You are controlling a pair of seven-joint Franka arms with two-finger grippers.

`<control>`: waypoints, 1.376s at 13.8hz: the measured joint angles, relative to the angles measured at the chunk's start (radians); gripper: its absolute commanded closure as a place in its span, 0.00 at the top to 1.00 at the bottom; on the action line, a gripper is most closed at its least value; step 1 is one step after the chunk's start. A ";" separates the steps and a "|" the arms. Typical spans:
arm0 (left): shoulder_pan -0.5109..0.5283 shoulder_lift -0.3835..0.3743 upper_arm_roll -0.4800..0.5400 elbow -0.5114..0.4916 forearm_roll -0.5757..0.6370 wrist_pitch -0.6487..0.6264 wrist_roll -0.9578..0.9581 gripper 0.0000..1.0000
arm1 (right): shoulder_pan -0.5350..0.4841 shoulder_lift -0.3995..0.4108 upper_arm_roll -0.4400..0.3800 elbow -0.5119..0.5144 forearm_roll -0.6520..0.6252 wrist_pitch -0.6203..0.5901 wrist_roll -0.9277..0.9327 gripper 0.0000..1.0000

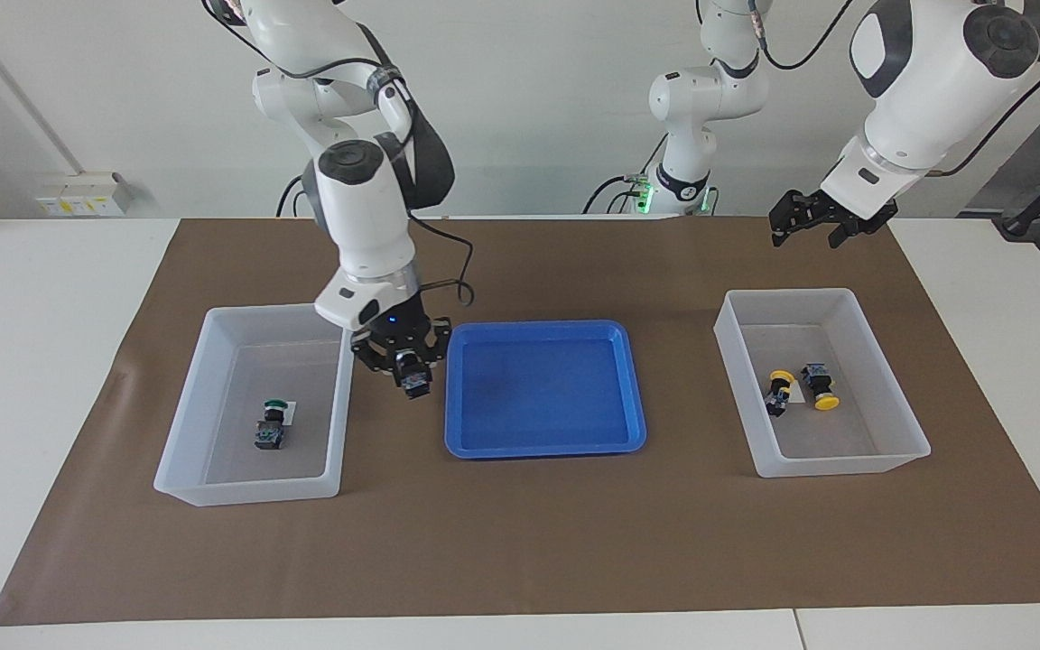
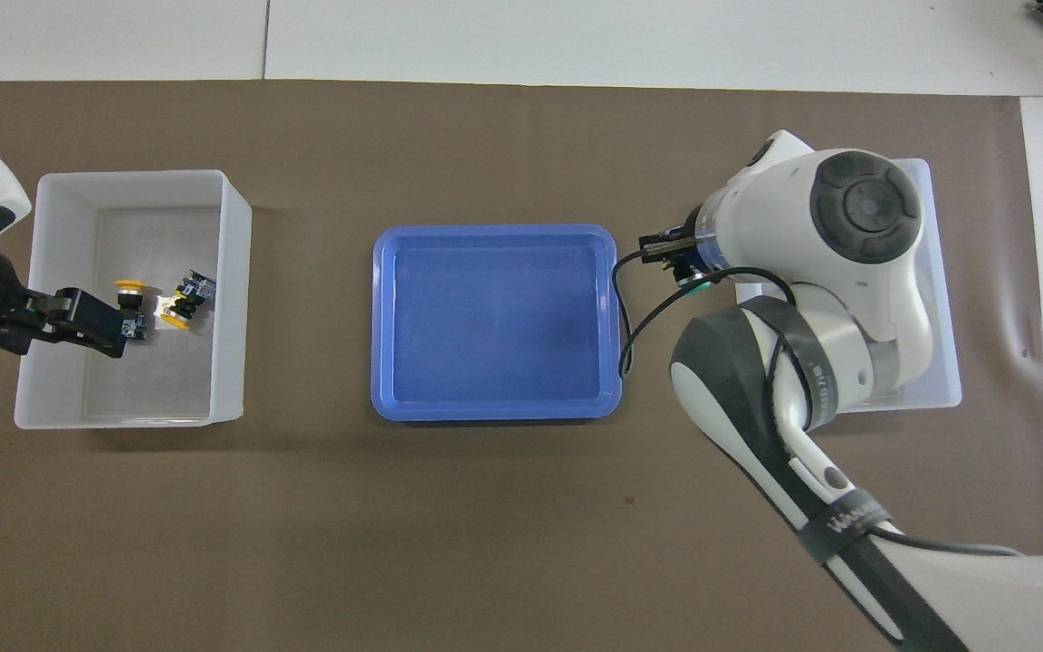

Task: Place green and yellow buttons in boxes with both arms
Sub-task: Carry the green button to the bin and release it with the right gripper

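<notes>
Buttons are judged light and rigid, best pinched across the black body. One green button [image 1: 414, 377] is pinched in the right gripper [image 1: 404, 366] between box [image 1: 339, 397] and tray [image 1: 545, 448]; left gripper [image 1: 816, 224] waits, spread.

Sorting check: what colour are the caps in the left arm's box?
Yellow, both button caps; clearest in the facing view.

Right arm [image 2: 811, 299] hides most of one box [image 2: 938, 272]
</notes>
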 measured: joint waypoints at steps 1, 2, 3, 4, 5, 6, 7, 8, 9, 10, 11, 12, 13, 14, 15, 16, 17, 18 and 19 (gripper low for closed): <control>0.000 -0.001 0.002 0.000 0.000 0.005 0.000 1.00 | -0.040 -0.014 0.000 0.000 0.000 -0.027 -0.008 0.00; 0.001 -0.003 0.004 0.000 0.000 0.009 0.000 1.00 | -0.079 -0.021 0.000 -0.001 0.000 -0.045 -0.032 0.00; 0.002 -0.006 0.006 0.000 0.000 0.014 0.000 1.00 | -0.119 -0.021 -0.001 -0.007 0.000 -0.056 -0.068 0.00; 0.004 -0.009 0.007 0.000 0.000 0.026 0.000 1.00 | -0.158 -0.021 -0.001 -0.019 0.000 -0.057 -0.105 0.00; 0.004 -0.012 0.007 0.000 0.000 0.049 0.000 1.00 | -0.194 -0.020 -0.001 -0.037 0.000 -0.057 -0.137 0.00; 0.004 -0.014 0.007 0.000 0.000 0.083 0.000 1.00 | -0.222 -0.020 -0.001 -0.059 0.000 -0.057 -0.156 0.00; 0.004 -0.015 0.007 0.000 0.000 0.114 0.000 1.00 | -0.244 -0.019 -0.001 -0.083 0.000 -0.054 -0.165 0.00; 0.004 -0.015 0.007 0.000 0.000 0.137 0.000 1.00 | -0.259 -0.019 -0.001 -0.110 0.001 -0.044 -0.166 0.00; 0.004 -0.015 0.007 0.000 0.000 0.148 0.000 1.00 | -0.268 -0.018 -0.001 -0.140 0.008 -0.017 -0.166 0.00; 0.004 -0.015 0.007 0.000 0.000 0.153 -0.001 1.00 | -0.274 -0.018 -0.001 -0.176 0.023 0.021 -0.166 0.00; 0.004 -0.015 0.007 0.000 0.000 0.156 -0.001 1.00 | -0.278 -0.017 -0.001 -0.213 0.031 0.059 -0.166 0.00; 0.004 -0.015 0.007 0.000 0.000 0.157 -0.001 1.00 | -0.283 -0.017 -0.001 -0.246 0.035 0.094 -0.166 0.00; 0.004 -0.015 0.007 0.000 0.000 0.157 -0.001 1.00 | -0.288 -0.016 -0.001 -0.271 0.036 0.115 -0.166 0.00; 0.004 -0.015 0.007 0.000 0.000 0.158 -0.001 1.00 | -0.291 -0.016 -0.001 -0.285 0.036 0.126 -0.166 0.21; 0.004 -0.015 0.007 0.000 0.000 0.158 -0.001 1.00 | -0.293 -0.016 -0.001 -0.292 0.036 0.128 -0.166 0.80; 0.004 -0.015 0.007 0.000 0.000 0.158 -0.001 1.00 | -0.293 -0.016 -0.001 -0.293 0.037 0.128 -0.166 1.00; 0.004 -0.015 0.007 0.000 0.000 0.159 -0.001 1.00 | -0.293 -0.017 -0.001 -0.293 0.038 0.129 -0.166 1.00; 0.004 -0.015 0.007 0.000 0.000 0.159 -0.001 1.00 | -0.293 -0.018 -0.001 -0.289 0.038 0.133 -0.166 1.00; 0.004 -0.015 0.007 0.000 0.000 0.159 -0.001 1.00 | -0.293 -0.019 -0.001 -0.278 0.039 0.136 -0.166 1.00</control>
